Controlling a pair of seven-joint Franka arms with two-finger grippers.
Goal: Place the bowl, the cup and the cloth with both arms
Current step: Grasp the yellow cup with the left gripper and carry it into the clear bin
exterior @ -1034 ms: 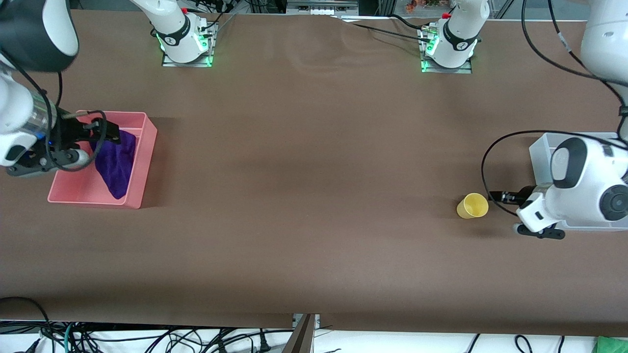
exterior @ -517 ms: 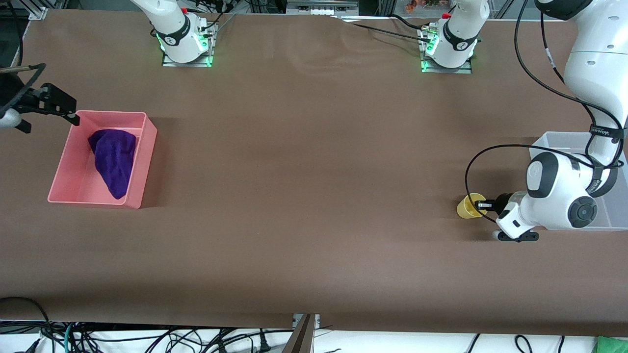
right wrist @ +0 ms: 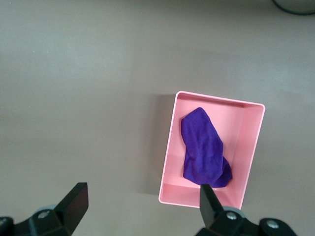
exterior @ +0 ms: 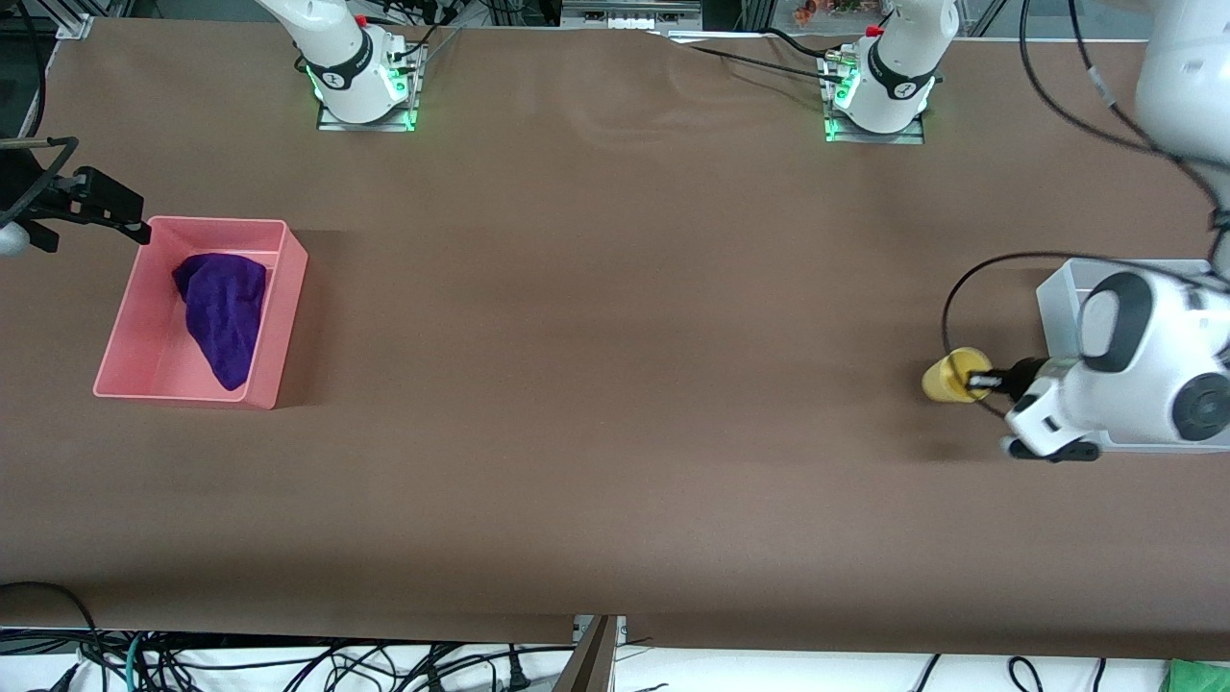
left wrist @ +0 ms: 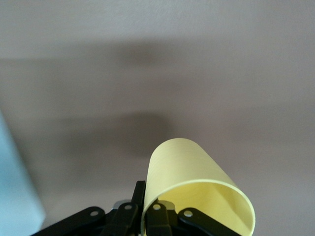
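Observation:
My left gripper is shut on the rim wall of the yellow cup, one finger inside and one outside, and holds it tilted just over the table beside the clear bin. The left wrist view shows the cup pinched at the gripper. The purple cloth lies bunched in the pink bin. My right gripper is open and empty, up in the air beside that bin's corner. The right wrist view shows the cloth in the pink bin below the open gripper. The bowl is hidden.
The two arm bases stand along the table's edge farthest from the front camera. The left arm's body covers most of the clear bin. Brown tabletop stretches between the two bins.
The right gripper drew up and away. The left gripper reached the cup, shut on its rim and moved it toward the clear bin.

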